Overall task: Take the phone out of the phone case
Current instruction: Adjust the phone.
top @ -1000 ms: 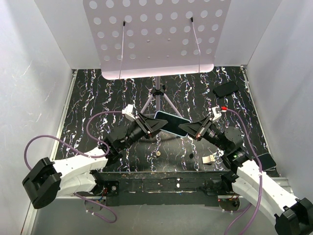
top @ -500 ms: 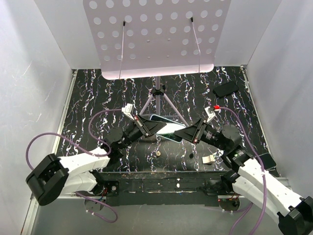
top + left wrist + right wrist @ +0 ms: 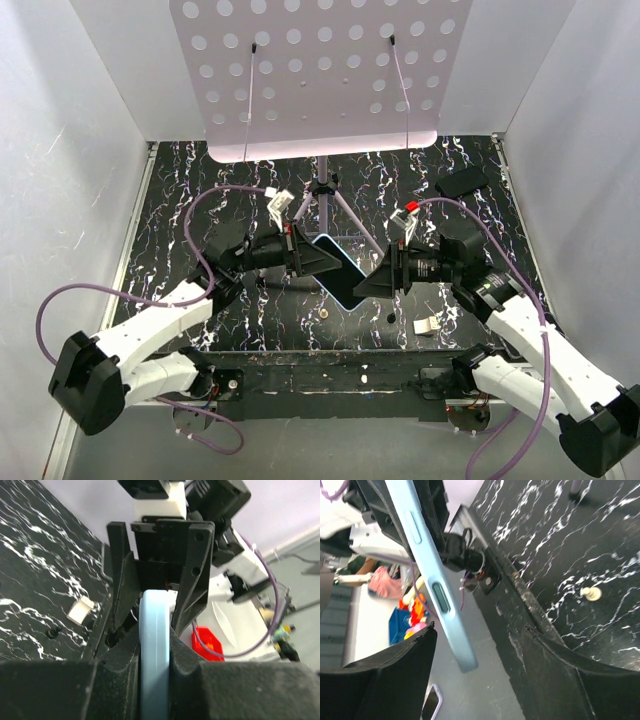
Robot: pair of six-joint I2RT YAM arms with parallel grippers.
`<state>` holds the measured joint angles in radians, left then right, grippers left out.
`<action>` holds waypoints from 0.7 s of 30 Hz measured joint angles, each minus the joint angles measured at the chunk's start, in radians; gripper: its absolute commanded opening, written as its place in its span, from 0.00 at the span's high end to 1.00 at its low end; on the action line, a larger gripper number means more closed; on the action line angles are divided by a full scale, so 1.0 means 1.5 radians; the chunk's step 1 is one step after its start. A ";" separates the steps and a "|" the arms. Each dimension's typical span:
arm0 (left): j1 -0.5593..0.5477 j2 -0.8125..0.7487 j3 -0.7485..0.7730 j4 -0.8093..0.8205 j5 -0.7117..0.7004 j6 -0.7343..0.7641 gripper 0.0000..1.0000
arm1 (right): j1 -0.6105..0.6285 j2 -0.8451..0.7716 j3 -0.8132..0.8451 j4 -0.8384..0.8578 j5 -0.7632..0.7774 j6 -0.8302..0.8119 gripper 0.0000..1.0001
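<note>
The phone (image 3: 337,273), its dark screen framed by the light blue phone case (image 3: 349,299), hangs tilted above the table's middle between the two arms. My left gripper (image 3: 318,262) is shut on the case; in the left wrist view the pale blue edge (image 3: 154,640) sits pinched between the black fingers (image 3: 116,670). My right gripper (image 3: 368,283) stands open at the phone's other end. In the right wrist view the case's edge with its side buttons (image 3: 436,594) slants down between the spread fingers (image 3: 385,680), touching neither.
A tripod stand (image 3: 322,192) carrying a perforated white board (image 3: 320,70) rises behind the arms. A flat black slab (image 3: 462,182) lies at the back right. A small white block (image 3: 428,325) and a white peg (image 3: 327,313) lie near the table's front edge.
My right gripper has opened and let go of the phone's end. My left gripper has shut on the case. Both arms shifted, and the phone has swung to point toward the front.
</note>
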<state>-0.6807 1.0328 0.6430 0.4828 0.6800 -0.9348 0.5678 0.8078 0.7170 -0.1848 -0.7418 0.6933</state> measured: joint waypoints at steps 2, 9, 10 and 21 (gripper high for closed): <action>0.006 0.037 0.031 -0.014 0.060 0.004 1.00 | 0.004 0.022 0.002 0.000 -0.040 -0.014 0.36; 0.012 0.091 0.067 -0.037 0.155 -0.008 0.95 | 0.052 0.031 -0.033 0.117 -0.091 0.019 0.99; 0.014 0.091 0.067 -0.039 0.159 -0.020 0.86 | 0.055 0.030 -0.046 0.145 -0.091 0.032 0.99; 0.022 0.082 -0.078 0.145 0.021 -0.185 0.71 | 0.064 0.009 -0.174 0.361 0.048 0.273 0.99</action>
<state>-0.6479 1.1553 0.5262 0.7006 0.7120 -1.2129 0.6632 0.8211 0.4557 0.3569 -0.6693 1.1027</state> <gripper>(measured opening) 0.326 0.180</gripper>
